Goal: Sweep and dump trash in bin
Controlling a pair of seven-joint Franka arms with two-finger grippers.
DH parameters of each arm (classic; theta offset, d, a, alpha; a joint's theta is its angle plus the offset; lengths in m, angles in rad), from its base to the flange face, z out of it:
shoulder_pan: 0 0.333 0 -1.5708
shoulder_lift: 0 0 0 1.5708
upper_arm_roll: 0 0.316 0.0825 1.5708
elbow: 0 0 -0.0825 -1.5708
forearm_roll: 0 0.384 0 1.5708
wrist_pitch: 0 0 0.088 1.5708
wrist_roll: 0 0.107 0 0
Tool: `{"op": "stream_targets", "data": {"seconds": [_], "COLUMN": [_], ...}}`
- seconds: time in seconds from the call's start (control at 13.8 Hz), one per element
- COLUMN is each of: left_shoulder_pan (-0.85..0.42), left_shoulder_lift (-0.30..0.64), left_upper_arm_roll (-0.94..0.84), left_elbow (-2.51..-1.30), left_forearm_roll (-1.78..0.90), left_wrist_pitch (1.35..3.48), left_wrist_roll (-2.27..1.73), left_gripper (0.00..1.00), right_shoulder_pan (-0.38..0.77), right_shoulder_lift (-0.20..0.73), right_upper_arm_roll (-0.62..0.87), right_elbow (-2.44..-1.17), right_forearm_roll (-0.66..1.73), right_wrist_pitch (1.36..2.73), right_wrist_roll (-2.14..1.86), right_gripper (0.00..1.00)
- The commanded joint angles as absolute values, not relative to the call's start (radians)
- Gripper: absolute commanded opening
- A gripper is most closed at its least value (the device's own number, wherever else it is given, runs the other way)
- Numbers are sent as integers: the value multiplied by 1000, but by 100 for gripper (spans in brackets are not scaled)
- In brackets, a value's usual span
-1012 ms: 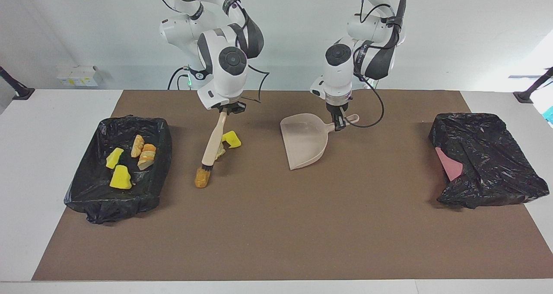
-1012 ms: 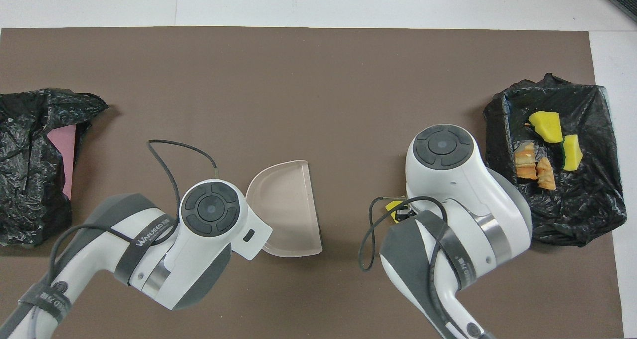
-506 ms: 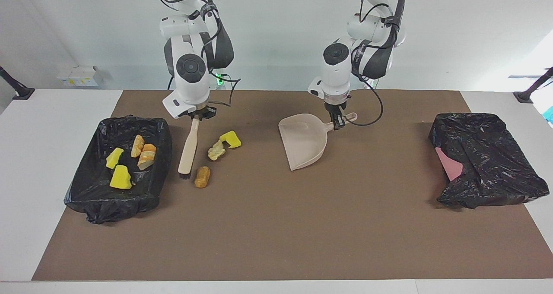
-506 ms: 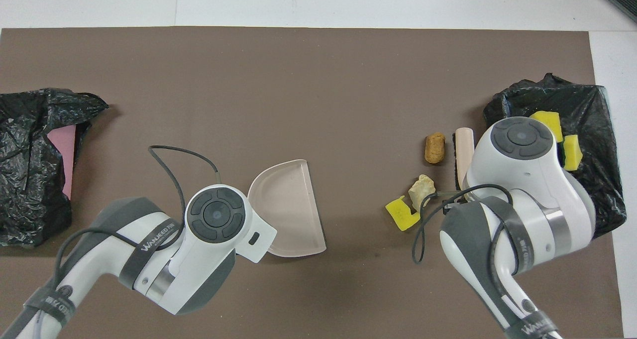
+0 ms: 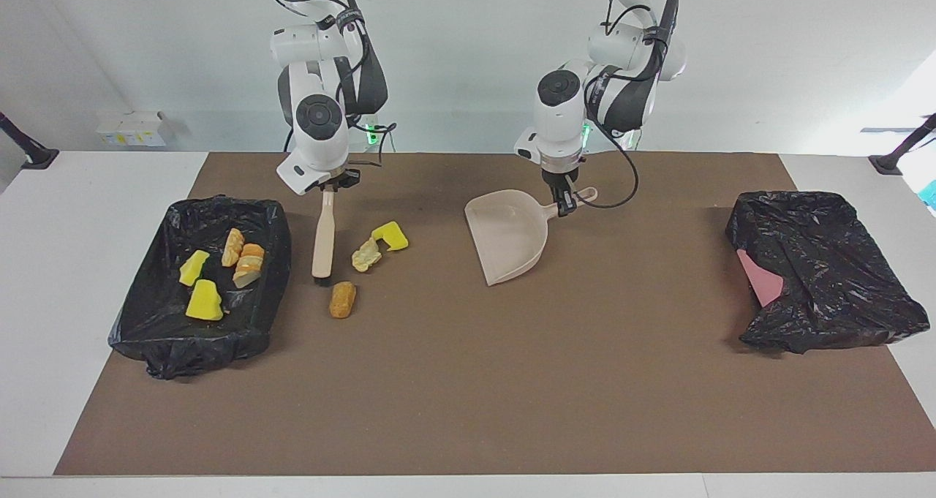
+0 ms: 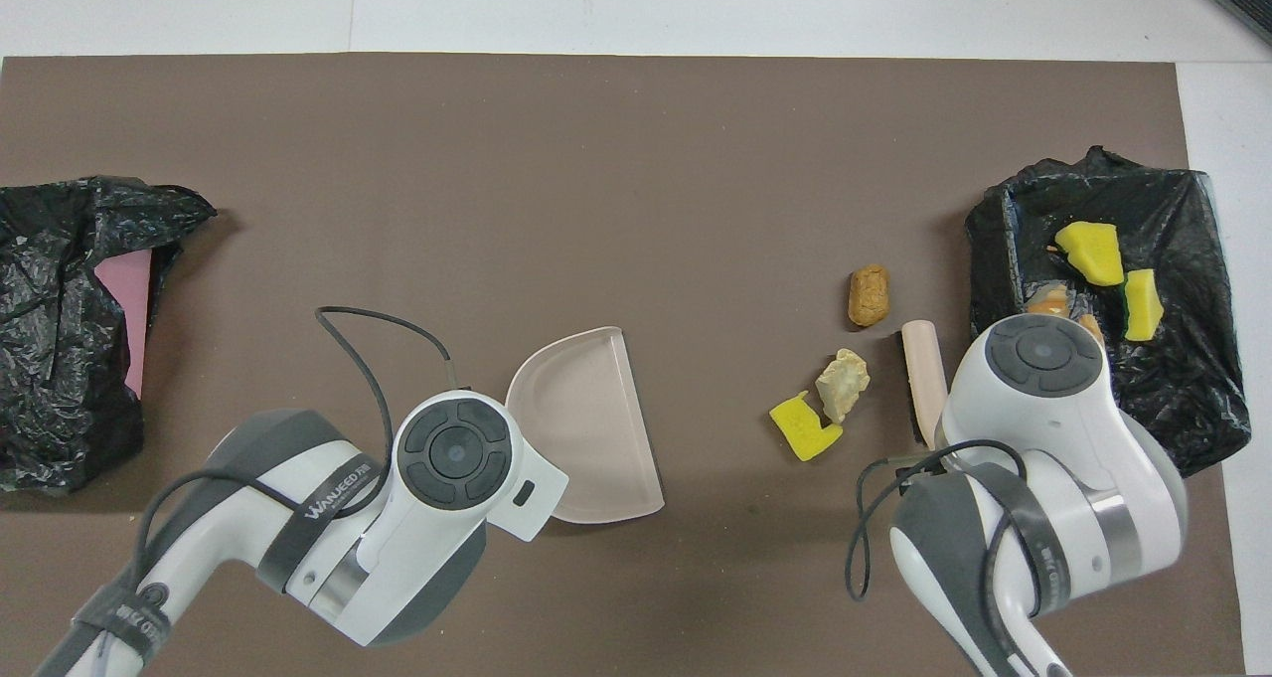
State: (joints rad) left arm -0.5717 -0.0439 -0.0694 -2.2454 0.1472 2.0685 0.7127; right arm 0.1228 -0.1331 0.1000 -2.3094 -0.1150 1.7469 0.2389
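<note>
Three scraps of trash lie on the brown mat: an orange-brown lump (image 5: 342, 299) (image 6: 869, 294), a tan lump (image 5: 365, 254) (image 6: 843, 383) and a yellow sponge chunk (image 5: 390, 235) (image 6: 805, 426). Several more scraps, among them a yellow chunk (image 5: 204, 301) and a bread piece (image 5: 249, 260), lie in the black-lined bin (image 5: 190, 352) at the right arm's end. My right gripper (image 5: 328, 187) is shut on the beige brush (image 5: 322, 238), whose bristles are at the mat between the bin and the loose scraps. My left gripper (image 5: 564, 204) is shut on the handle of the beige dustpan (image 5: 508, 238) (image 6: 586, 423), mid-table.
A second black bag over a pink container (image 5: 819, 271) (image 6: 60, 319) sits at the left arm's end of the table. A cable loops from each wrist. White boxes (image 5: 131, 127) stand off the mat near the right arm's base.
The right gripper swung the brush off the scraps to the bin's side of them, then drew it nearer the robots. The left gripper shifted the dustpan slightly toward the scraps.
</note>
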Motion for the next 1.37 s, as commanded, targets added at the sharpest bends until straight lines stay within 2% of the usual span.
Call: {"op": "stream_targets", "data": {"seconds": [0.0,0.14,0.36,0.65,0.79,1.01,1.3], "left_shoulder_pan": [-592,-594,-594,-594,-594,-612,-600], "left_shoulder_lift": [-64,-64,-64,-67,-69,-37,-20], "left_upper_arm_roll": [-57,-57,-57,-57,-57,-57,-57], "left_elbow": [-2278,-2278,-2286,-2304,-2306,-2315,-2315], "left_forearm_roll": [166,166,167,167,167,167,166], "left_wrist_pitch": [2095,2106,2132,2164,2167,2212,2282], "left_wrist_roll": [699,704,710,713,730,733,733], "left_gripper": [0,0,0,0,0,0,0], "right_shoulder_pan": [121,164,227,372,455,551,554], "right_shoulder_lift": [-205,-233,-199,-198,-146,-37,47], "right_upper_arm_roll": [113,115,115,117,120,121,123], "right_elbow": [-2374,-2407,-2421,-2411,-2398,-2309,-2139], "right_forearm_roll": [-28,0,43,202,273,313,310], "right_wrist_pitch": [1761,1759,1801,1911,1998,2092,2042], "right_wrist_roll": [205,212,247,319,412,549,643], "right_gripper": [0,0,0,0,0,0,0]}}
